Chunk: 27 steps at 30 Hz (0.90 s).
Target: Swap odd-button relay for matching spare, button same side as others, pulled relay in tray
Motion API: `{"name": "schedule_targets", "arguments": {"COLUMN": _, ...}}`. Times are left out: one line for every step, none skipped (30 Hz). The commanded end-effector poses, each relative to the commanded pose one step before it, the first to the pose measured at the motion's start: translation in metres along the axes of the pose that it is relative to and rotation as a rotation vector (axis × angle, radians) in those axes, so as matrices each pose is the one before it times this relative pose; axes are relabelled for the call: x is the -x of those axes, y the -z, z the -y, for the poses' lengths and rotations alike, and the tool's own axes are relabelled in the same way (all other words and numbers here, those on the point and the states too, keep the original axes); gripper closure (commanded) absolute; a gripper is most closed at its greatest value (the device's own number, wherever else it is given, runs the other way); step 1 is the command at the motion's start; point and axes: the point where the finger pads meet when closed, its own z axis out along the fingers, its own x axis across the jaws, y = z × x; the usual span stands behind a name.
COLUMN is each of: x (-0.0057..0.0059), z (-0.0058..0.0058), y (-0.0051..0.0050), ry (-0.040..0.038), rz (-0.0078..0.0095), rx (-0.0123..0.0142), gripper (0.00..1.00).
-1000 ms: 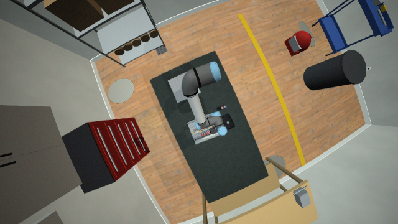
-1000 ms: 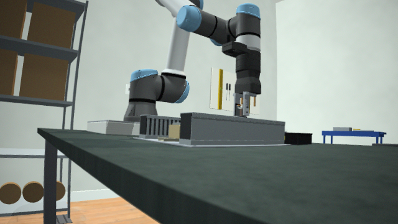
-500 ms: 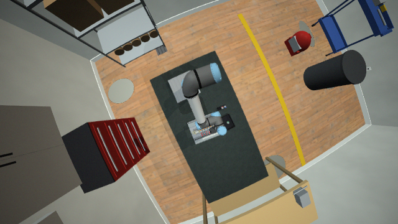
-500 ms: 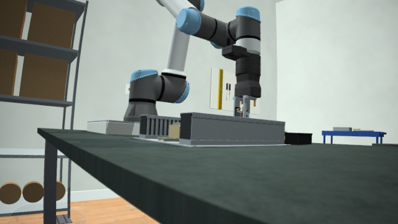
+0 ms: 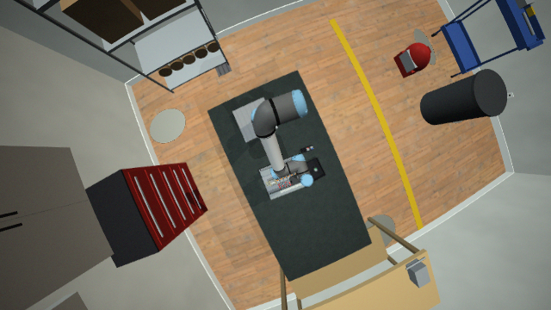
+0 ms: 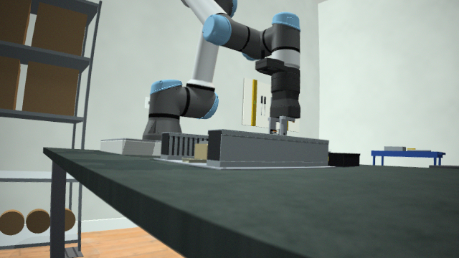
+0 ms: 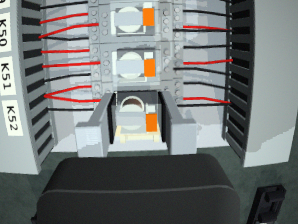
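In the wrist view a row of relays (image 7: 133, 22) with orange test buttons runs down the wired panel (image 5: 274, 189). My gripper (image 7: 137, 107) (image 6: 278, 130) is shut on the nearest relay (image 7: 133, 123), at the row's end by the label K52. Its orange button (image 7: 152, 121) is on the right, the same side as the others' buttons. In the side view the fingertips dip behind the panel's grey duct wall (image 6: 265, 148), which hides the relay. I cannot tell whether its top is level with the others. The black tray (image 5: 318, 170) (image 6: 343, 159) stands beside the panel, with a small green-marked thing in it.
A small black holder (image 5: 307, 148) with a small part lies on the dark table (image 5: 310, 224) near the panel. Black slotted ducts (image 7: 234, 63) and red and black wires flank the relay row. The arm's base plate (image 5: 245, 122) is at the table's far end.
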Motion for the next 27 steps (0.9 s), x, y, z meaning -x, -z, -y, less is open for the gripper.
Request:
{"name": "schedule_targets", "arguments": {"x": 0.0002, "z": -0.00132, "y": -0.00225, "ry": 0.00167, "rz": 0.00362, "rx": 0.00008, "gripper": 1.0}}
{"name": "schedule_targets", "arguments": {"x": 0.0, "z": 0.0, "y": 0.0, "ry": 0.0, "rz": 0.0, "rx": 0.0, "gripper": 1.0}}
{"name": "schedule_targets", "arguments": {"x": 0.0, "z": 0.0, "y": 0.0, "ry": 0.0, "rz": 0.0, "rx": 0.0, "gripper": 1.0}}
{"name": "schedule_targets", "arguments": {"x": 0.0, "z": 0.0, "y": 0.0, "ry": 0.0, "rz": 0.0, "rx": 0.0, "gripper": 1.0}}
{"name": "schedule_targets", "arguments": {"x": 0.0, "z": 0.0, "y": 0.0, "ry": 0.0, "rz": 0.0, "rx": 0.0, "gripper": 1.0}}
{"name": "schedule_targets", "arguments": {"x": 0.00067, "z": 0.00086, "y": 0.00014, "ry": -0.00133, "rz": 0.00102, "rx": -0.00009, "gripper": 1.0}}
{"name": "schedule_targets", "arguments": {"x": -0.00052, "z": -0.00048, "y": -0.00163, "ry": 0.00033, "rz": -0.00026, "rx": 0.00002, "gripper": 1.0}}
{"name": "schedule_targets", "arguments": {"x": -0.00052, "z": -0.00048, "y": -0.00163, "ry": 0.00033, "rz": -0.00026, "rx": 0.00002, "gripper": 1.0}}
{"name": "schedule_targets", "arguments": {"x": -0.00052, "z": -0.00048, "y": -0.00163, "ry": 0.00033, "rz": -0.00026, "rx": 0.00002, "gripper": 1.0}}
{"name": "schedule_targets", "arguments": {"x": -0.00052, "z": -0.00048, "y": -0.00163, "ry": 0.00033, "rz": -0.00026, "rx": 0.00002, "gripper": 1.0}}
{"name": "schedule_targets", "arguments": {"x": 0.0, "z": 0.0, "y": 0.0, "ry": 0.0, "rz": 0.0, "rx": 0.0, "gripper": 1.0}}
{"name": "schedule_targets", "arguments": {"x": 0.0, "z": 0.0, "y": 0.0, "ry": 0.0, "rz": 0.0, "rx": 0.0, "gripper": 1.0}}
{"name": "schedule_targets", "arguments": {"x": 0.0, "z": 0.0, "y": 0.0, "ry": 0.0, "rz": 0.0, "rx": 0.0, "gripper": 1.0}}
{"name": "schedule_targets", "arguments": {"x": 0.0, "z": 0.0, "y": 0.0, "ry": 0.0, "rz": 0.0, "rx": 0.0, "gripper": 1.0}}
{"name": "schedule_targets", "arguments": {"x": 0.0, "z": 0.0, "y": 0.0, "ry": 0.0, "rz": 0.0, "rx": 0.0, "gripper": 1.0}}
{"name": "schedule_targets", "arguments": {"x": 0.0, "z": 0.0, "y": 0.0, "ry": 0.0, "rz": 0.0, "rx": 0.0, "gripper": 1.0}}
{"name": "schedule_targets", "arguments": {"x": 0.0, "z": 0.0, "y": 0.0, "ry": 0.0, "rz": 0.0, "rx": 0.0, "gripper": 1.0}}
{"name": "schedule_targets", "arguments": {"x": 0.0, "z": 0.0, "y": 0.0, "ry": 0.0, "rz": 0.0, "rx": 0.0, "gripper": 1.0}}
{"name": "schedule_targets", "arguments": {"x": 0.0, "z": 0.0, "y": 0.0, "ry": 0.0, "rz": 0.0, "rx": 0.0, "gripper": 1.0}}
{"name": "schedule_targets", "arguments": {"x": 0.0, "z": 0.0, "y": 0.0, "ry": 0.0, "rz": 0.0, "rx": 0.0, "gripper": 1.0}}
{"name": "schedule_targets", "arguments": {"x": 0.0, "z": 0.0, "y": 0.0, "ry": 0.0, "rz": 0.0, "rx": 0.0, "gripper": 1.0}}
{"name": "schedule_targets", "arguments": {"x": 0.0, "z": 0.0, "y": 0.0, "ry": 0.0, "rz": 0.0, "rx": 0.0, "gripper": 1.0}}
{"name": "schedule_targets", "arguments": {"x": 0.00132, "z": 0.00121, "y": 0.00187, "ry": -0.0016, "rz": 0.0021, "rx": -0.00014, "gripper": 1.0}}
{"name": "schedule_targets", "arguments": {"x": -0.00037, "z": -0.00036, "y": 0.00015, "ry": 0.0004, "rz": -0.00052, "rx": 0.00004, "gripper": 1.0}}
{"name": "schedule_targets", "arguments": {"x": -0.00037, "z": -0.00036, "y": 0.00015, "ry": 0.0004, "rz": -0.00052, "rx": 0.00004, "gripper": 1.0}}
{"name": "schedule_targets", "arguments": {"x": -0.00037, "z": -0.00036, "y": 0.00015, "ry": 0.0004, "rz": -0.00052, "rx": 0.00004, "gripper": 1.0}}
{"name": "schedule_targets", "arguments": {"x": -0.00037, "z": -0.00036, "y": 0.00015, "ry": 0.0004, "rz": -0.00052, "rx": 0.00004, "gripper": 1.0}}
